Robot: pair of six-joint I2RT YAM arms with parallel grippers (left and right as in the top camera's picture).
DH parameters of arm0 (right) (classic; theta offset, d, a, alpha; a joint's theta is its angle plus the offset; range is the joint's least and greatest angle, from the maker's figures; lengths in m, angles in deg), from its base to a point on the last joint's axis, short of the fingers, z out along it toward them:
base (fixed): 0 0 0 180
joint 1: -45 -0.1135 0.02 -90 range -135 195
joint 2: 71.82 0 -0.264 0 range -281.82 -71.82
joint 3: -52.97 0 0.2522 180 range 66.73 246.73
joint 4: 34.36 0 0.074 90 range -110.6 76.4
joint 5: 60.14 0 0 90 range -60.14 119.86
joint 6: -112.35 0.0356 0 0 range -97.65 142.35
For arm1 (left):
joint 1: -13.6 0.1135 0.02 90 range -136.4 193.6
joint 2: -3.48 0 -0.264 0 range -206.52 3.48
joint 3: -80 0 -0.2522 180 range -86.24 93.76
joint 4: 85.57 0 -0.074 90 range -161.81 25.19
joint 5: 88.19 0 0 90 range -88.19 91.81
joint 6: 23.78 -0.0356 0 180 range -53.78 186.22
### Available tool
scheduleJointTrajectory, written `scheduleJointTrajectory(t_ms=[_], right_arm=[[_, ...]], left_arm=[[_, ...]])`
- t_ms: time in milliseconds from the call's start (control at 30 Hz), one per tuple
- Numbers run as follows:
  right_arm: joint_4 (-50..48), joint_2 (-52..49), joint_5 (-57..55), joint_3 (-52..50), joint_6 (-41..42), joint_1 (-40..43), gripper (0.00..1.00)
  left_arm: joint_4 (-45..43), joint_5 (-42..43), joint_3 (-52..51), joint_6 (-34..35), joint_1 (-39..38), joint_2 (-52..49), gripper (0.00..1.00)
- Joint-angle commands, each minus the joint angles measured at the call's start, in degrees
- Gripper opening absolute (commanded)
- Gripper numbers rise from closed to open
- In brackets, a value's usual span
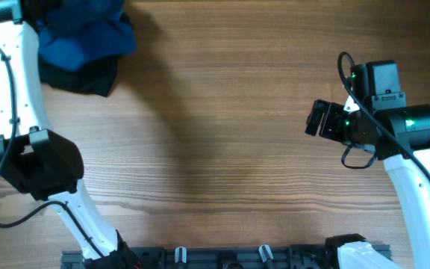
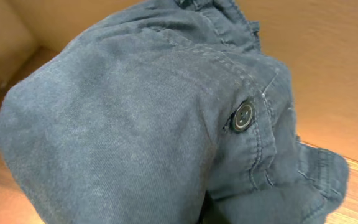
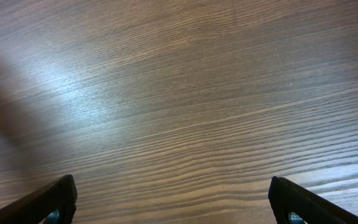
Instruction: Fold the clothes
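The clothes lie heaped at the table's far left corner: a blue garment (image 1: pixel 88 37) on top of a black one (image 1: pixel 80 75). My left arm reaches up to that heap, and its gripper is beyond the top edge of the overhead view. In the left wrist view a wrinkled dark navy garment (image 2: pixel 135 112) with a dark button (image 2: pixel 243 116) fills the frame and hides the fingers; it is bunched right at the jaws. Above bare wood at the right, my right gripper (image 1: pixel 318 119) (image 3: pixel 176 208) is open and holds nothing.
The wooden table (image 1: pixel 222 134) stretches between the two arms. A black rail (image 1: pixel 222 258) runs along the front edge. Beige panels (image 2: pixel 328 74) stand behind the navy garment in the left wrist view.
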Motion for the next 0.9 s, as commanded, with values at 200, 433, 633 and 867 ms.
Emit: scheduleJointTrajectory(t_ms=[200, 433, 633, 867], right_arm=[[0.2, -0.4, 3.3, -0.2, 0.9, 0.0, 1.00], [0.4, -0.4, 3.7, -0.2, 0.9, 0.0, 1.00], [0.6, -0.4, 3.9, -0.2, 0.8, 0.0, 1.00], [1.4, -0.4, 4.1, -0.2, 0.8, 0.0, 1.00]], left_arm=[[4.9, 4.9, 1.6, 1.9, 4.7, -2.1, 0.18], [8.8, 9.0, 1.6, 1.9, 4.7, -6.7, 0.57], [10.6, 19.3, 1.6, 4.7, 4.6, -7.1, 0.90], [13.7, 27.9, 1.6, 12.3, 4.5, -7.1, 1.00]])
